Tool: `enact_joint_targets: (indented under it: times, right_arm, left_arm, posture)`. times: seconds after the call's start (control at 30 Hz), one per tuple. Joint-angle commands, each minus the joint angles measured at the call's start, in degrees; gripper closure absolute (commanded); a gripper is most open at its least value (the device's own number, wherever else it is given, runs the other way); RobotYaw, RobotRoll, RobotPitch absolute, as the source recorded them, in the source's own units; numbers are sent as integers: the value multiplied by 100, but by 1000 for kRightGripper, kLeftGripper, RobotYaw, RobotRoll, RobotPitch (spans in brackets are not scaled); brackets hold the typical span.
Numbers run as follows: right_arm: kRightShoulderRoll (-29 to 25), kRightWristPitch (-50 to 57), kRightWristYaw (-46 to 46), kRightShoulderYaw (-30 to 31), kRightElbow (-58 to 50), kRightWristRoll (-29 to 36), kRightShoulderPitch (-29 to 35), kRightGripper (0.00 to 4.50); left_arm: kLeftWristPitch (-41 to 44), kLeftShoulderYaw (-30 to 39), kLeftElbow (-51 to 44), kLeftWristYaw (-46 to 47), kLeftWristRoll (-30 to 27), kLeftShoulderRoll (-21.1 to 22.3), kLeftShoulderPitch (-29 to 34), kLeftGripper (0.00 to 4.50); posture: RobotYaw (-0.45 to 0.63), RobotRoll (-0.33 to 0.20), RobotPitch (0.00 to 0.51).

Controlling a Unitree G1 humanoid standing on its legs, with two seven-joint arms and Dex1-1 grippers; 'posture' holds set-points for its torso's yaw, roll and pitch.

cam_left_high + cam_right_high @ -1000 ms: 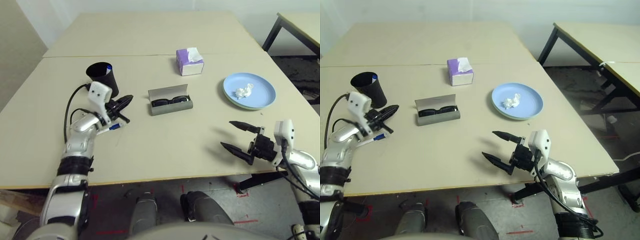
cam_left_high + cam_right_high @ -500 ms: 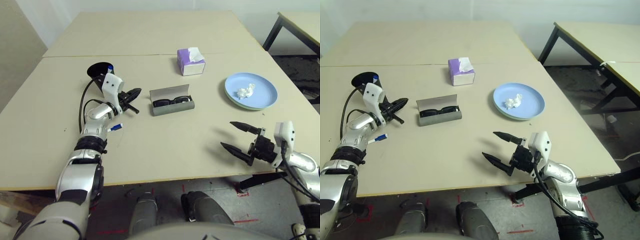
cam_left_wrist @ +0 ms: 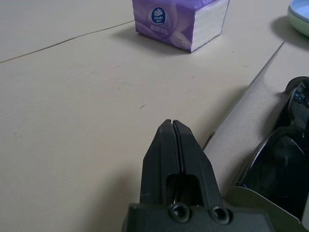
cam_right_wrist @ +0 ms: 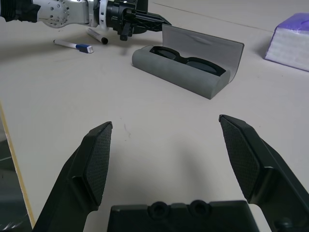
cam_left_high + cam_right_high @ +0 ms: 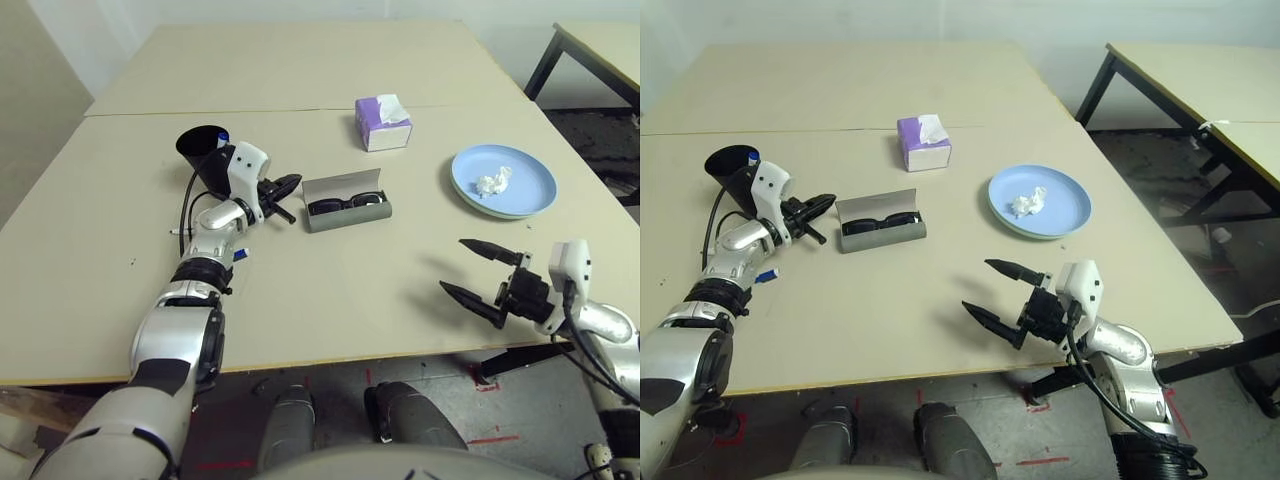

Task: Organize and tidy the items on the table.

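From the head views, the pale beige worktop (image 5: 330, 290) carries a grey glasses case (image 5: 346, 199) near its middle, lid raised, with black sunglasses (image 5: 347, 203) lying lenses-up in its tray. Toward the right edge sits a light blue plate (image 5: 503, 181) stacked on a light green one that peeks out beneath its near rim, and a crumpled white tissue (image 5: 489, 182) rests in the blue plate. A black cup (image 5: 203, 152) stands toward the left edge with a blue cap poking out of its mouth, and a purple tissue box (image 5: 382, 123) sits just this side of the seam across the worktop. The left gripper (image 5: 283, 186) lies level just beside the case's left end, jaws clenched on nothing; a white marker with a blue cap (image 5: 764, 274) lies on the worktop under its forearm. The right gripper (image 5: 480, 272) hovers over the near right edge, jaws released and spread wide. In the left wrist view, the pinched fingertips (image 3: 172, 140) point along the worktop toward the tissue box, with the case's upright lid and the dark glossy lenses close on one side. In the right wrist view, the two spread fingers (image 4: 96, 159) frame the open case, beyond which lie the blue-capped marker and a white marker with a black cap (image 4: 97, 36), close together beside the left gripper.
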Motion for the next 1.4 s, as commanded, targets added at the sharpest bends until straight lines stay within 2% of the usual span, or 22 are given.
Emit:
enact_joint_targets:
  times: [0.03, 0.47, 0.93, 1.2, 1.4]
  right_arm:
    - [-38, 71, -44, 53, -135, -6, 3, 0]
    - [-81, 145, -79, -14, -303, 54, 66, 0]
    - [32, 387, -478, -245, -76, 180, 198, 0]
    - [60, 405, -540, -222, -185, 207, 281, 0]
    - [56, 338, -453, -153, -165, 179, 230, 0]
  left_arm:
    - [7, -100, 148, -112, 134, -52, -39, 4466]
    - [-37, -319, -98, -872, 208, -57, 219, 4466]
    - [-24, -491, -585, -1611, 262, 343, 702, 4466]
    - [127, -360, -749, -1701, 107, 553, 697, 4466]
    - [557, -177, -1482, -1885, -162, 915, 820, 4466]
  posture:
    - [-166, 0, 121]
    - [-177, 0, 116]
    - [-171, 0, 114]
    - [-166, 0, 118]
    - [-148, 0, 120]
